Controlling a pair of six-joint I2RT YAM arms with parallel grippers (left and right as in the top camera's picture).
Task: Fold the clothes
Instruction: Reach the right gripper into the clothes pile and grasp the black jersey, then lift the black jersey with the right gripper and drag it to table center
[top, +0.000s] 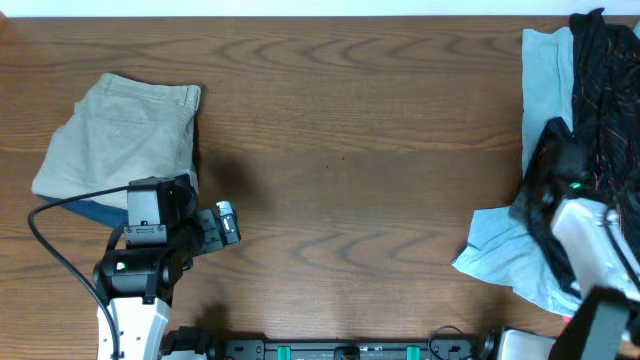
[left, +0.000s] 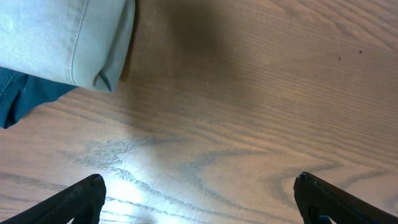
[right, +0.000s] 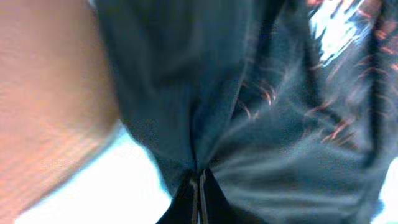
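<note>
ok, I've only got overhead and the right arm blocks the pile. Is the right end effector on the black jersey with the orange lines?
Observer: Yes. Right wrist view shows the right end effector shut, pinching a fold of the black orange-lined jersey.
Operator: Left end effector holding anything?
Observer: No. Left wrist view shows the left end effector open, with only bare brown wooden table in the gap.

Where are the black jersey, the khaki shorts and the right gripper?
black jersey (top: 605, 90), overhead view, on its crumpled patterned fabric.
khaki shorts (top: 120, 130), overhead view, middle of the folded top layer.
right gripper (right: 199, 186), right wrist view, between its fingertips, shut on the jersey's fabric.
</note>
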